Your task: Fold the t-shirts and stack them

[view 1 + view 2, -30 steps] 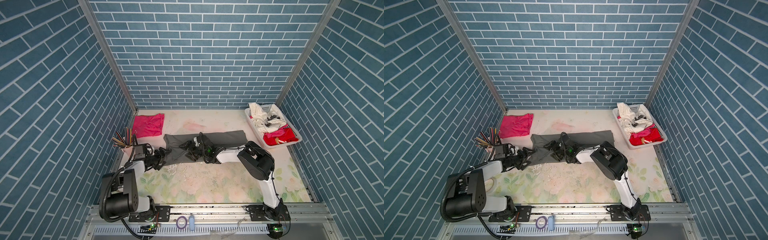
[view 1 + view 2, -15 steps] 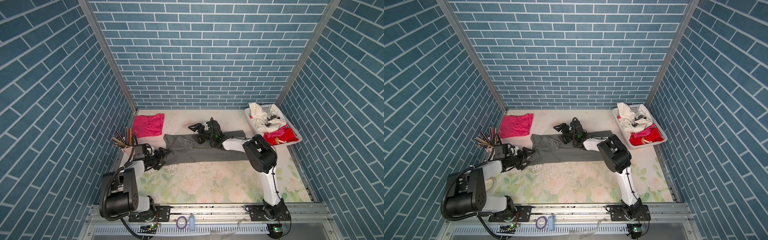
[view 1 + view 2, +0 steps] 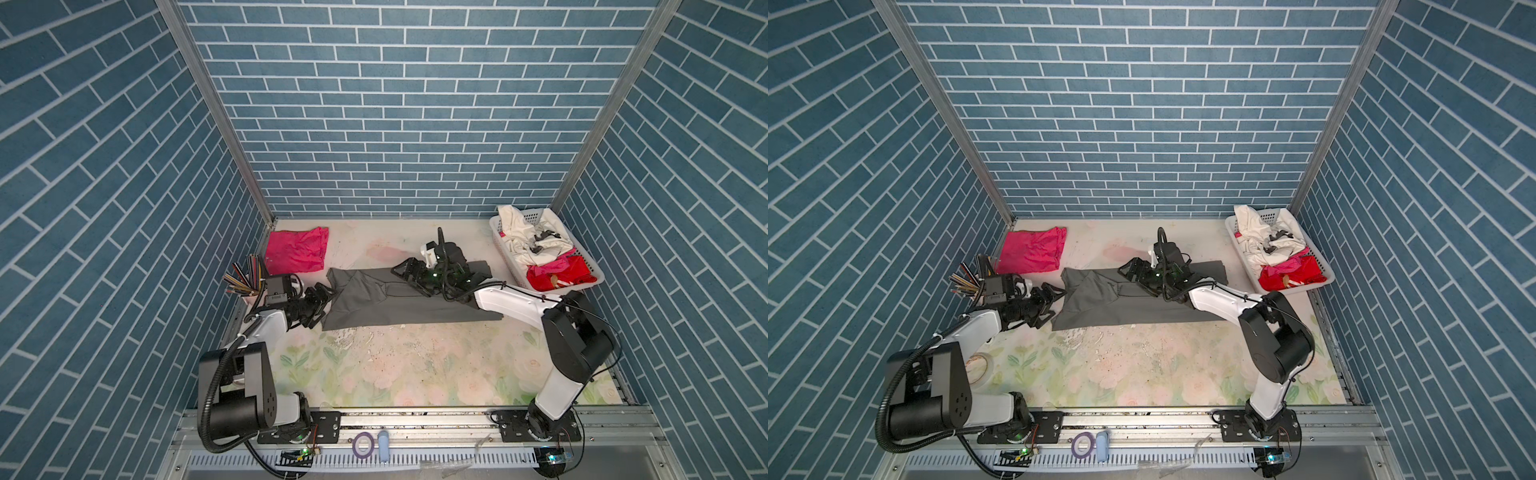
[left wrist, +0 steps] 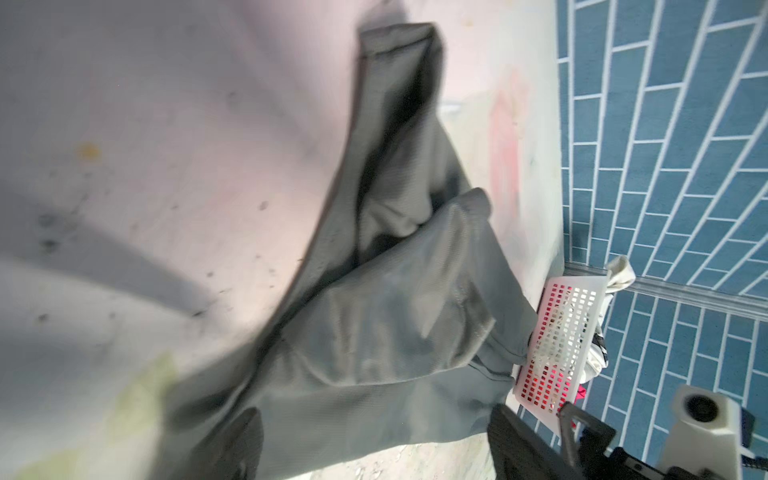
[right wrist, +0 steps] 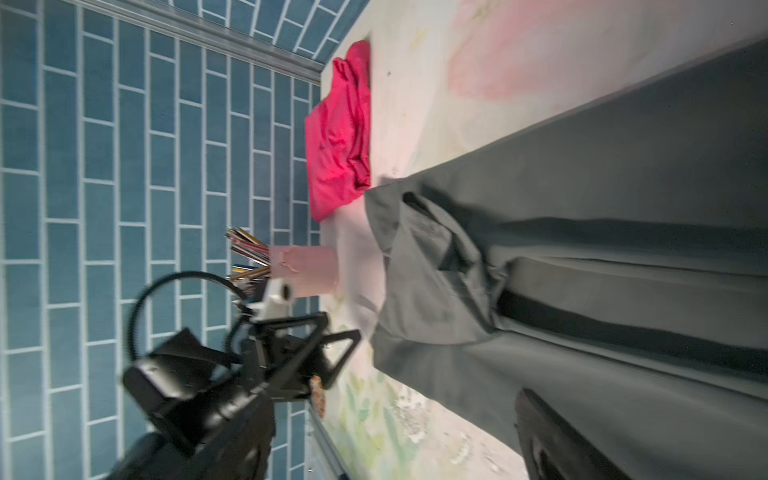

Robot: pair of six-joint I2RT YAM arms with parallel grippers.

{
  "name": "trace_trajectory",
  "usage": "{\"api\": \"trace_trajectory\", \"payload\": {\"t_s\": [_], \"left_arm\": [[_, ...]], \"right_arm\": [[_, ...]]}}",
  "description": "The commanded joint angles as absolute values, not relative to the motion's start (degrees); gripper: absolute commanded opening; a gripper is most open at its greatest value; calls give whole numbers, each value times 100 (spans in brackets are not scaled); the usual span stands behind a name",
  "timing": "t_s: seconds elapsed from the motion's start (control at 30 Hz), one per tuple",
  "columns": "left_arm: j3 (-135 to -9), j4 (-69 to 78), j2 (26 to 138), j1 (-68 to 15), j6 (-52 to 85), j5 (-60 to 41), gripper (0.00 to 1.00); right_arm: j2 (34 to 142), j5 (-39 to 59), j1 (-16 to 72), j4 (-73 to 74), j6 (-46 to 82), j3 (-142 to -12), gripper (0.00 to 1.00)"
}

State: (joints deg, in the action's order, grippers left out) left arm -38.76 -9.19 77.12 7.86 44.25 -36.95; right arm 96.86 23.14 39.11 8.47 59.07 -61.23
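The dark grey t-shirt point(image 3: 374, 305) point(image 3: 1100, 307) lies folded into a long strip across the middle of the table. The hot pink t-shirt point(image 3: 297, 249) point(image 3: 1034, 249) point(image 5: 340, 137) lies folded at the back left. My left gripper point(image 3: 326, 301) point(image 3: 1054, 305) stands open at the grey shirt's left end, its fingers point(image 4: 245, 440) either side of the cloth point(image 4: 395, 332) without pinching it. My right gripper point(image 3: 409, 276) point(image 3: 1136, 278) hovers open over the strip's far edge near the middle, holding nothing. Both of its fingers point(image 5: 548, 440) show in the right wrist view.
A white perforated basket point(image 3: 582, 284) point(image 3: 1300, 289) point(image 4: 569, 332) with white and red clothes stands at the back right. A cup of pencils point(image 3: 249, 291) point(image 5: 303, 270) sits by the left wall behind my left wrist. A tape roll point(image 3: 980, 365) lies near the left arm's base.
My right gripper has left the middle of the grey shirt, moved toward its far edge and opened a little wider. The shirt now lies flatter. The left arm has risen a little.
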Motion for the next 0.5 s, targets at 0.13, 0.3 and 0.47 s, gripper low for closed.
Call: {"api": "trace_trajectory", "payload": {"t_s": [0.13,0.3,0.47], "left_arm": [[-4332,-629,7826,-560,4900,-3126,86],[-4395,-109,8482,-1098,5169,-3062,86],[-4361,144,8883,-1196,5213,-3013,86]], "right_arm": [[8296,1216,2660,-972,4351,-4598,91],[8010,1433,1867,-981,3992,-4074,92],[8362,1620,1308,-1056,3628,-4079,92]]}}
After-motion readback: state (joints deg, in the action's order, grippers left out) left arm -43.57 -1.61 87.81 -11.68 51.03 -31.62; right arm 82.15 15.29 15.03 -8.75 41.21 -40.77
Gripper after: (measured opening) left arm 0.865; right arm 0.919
